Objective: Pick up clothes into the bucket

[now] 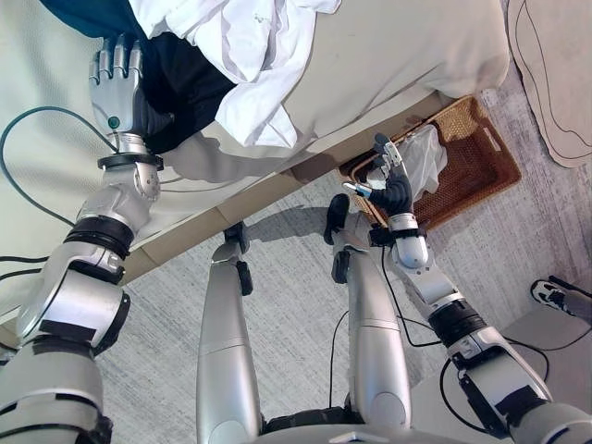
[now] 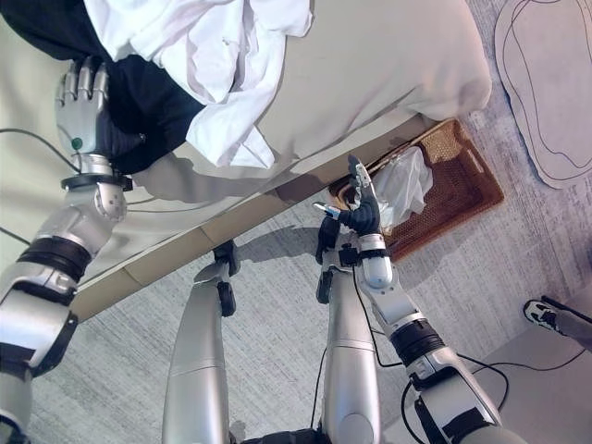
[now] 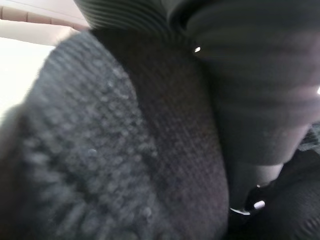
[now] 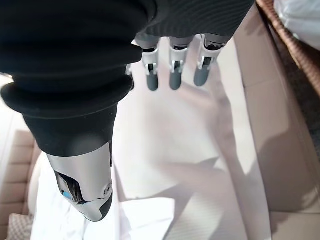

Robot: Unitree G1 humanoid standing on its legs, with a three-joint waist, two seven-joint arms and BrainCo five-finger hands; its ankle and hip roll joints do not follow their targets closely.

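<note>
A dark knitted garment (image 1: 190, 83) lies on the bed, partly under a heap of white clothes (image 1: 245, 42). My left hand (image 1: 116, 88) rests back-up on the dark garment's near edge, fingers laid out straight over it. The left wrist view has that dark knit (image 3: 125, 150) bulging right up against the palm. My right hand (image 1: 390, 183) hovers open and empty above the floor at the near corner of the brown wicker basket (image 1: 486, 162). Its fingers (image 4: 172, 75) are straight. A pale, see-through plastic bag (image 1: 424, 155) lies inside the basket.
The bed (image 1: 398, 46) has a beige sheet and a low wooden edge running diagonally across the view. The basket stands on grey carpet just off the bed's corner. A pale rug (image 1: 555, 74) lies at the far right. A person's shoe (image 1: 555, 296) shows at the right edge.
</note>
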